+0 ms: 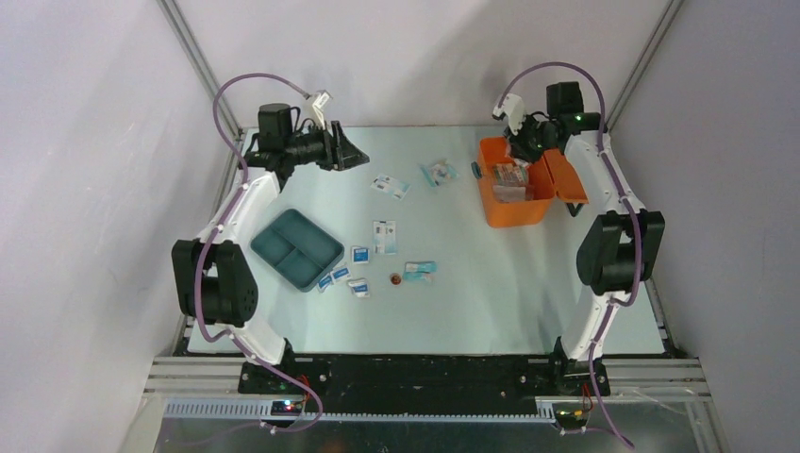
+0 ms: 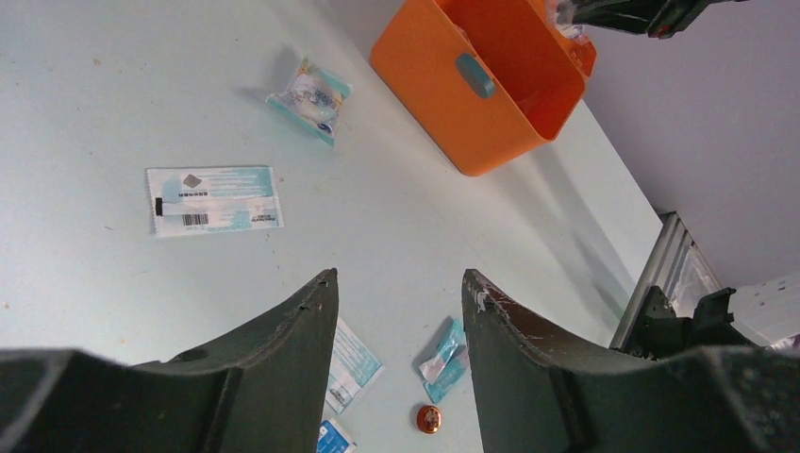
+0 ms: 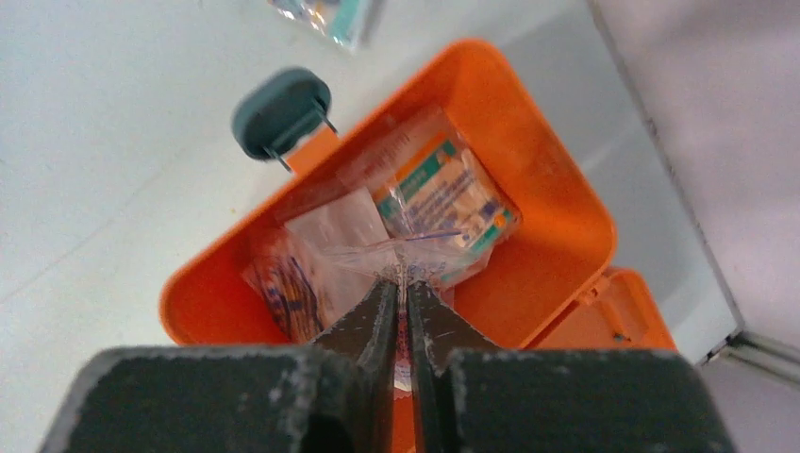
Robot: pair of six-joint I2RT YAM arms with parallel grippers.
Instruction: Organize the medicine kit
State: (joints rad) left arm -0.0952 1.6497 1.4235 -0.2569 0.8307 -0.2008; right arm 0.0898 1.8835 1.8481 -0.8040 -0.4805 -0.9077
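The orange medicine kit (image 1: pixel 517 212) stands open at the back right, its lid (image 1: pixel 566 176) hanging to the right. My right gripper (image 1: pixel 517 156) hovers over it. In the right wrist view the gripper (image 3: pixel 402 276) is shut on the top of a clear plastic bag that hangs from its fingers over the kit (image 3: pixel 557 222). My left gripper (image 1: pixel 357 157) is open and empty at the back left, above the table. In the left wrist view (image 2: pixel 398 283) nothing is between its fingers, and the kit (image 2: pixel 443 75) shows ahead.
A teal divided tray (image 1: pixel 296 247) lies at the left. Loose packets are scattered mid-table: a white-teal one (image 1: pixel 390 186), a small bag (image 1: pixel 439 173), a flat packet (image 1: pixel 384 236), a teal packet (image 1: pixel 420 271), blue sachets (image 1: pixel 359 254) and a small red cap (image 1: pixel 395 278).
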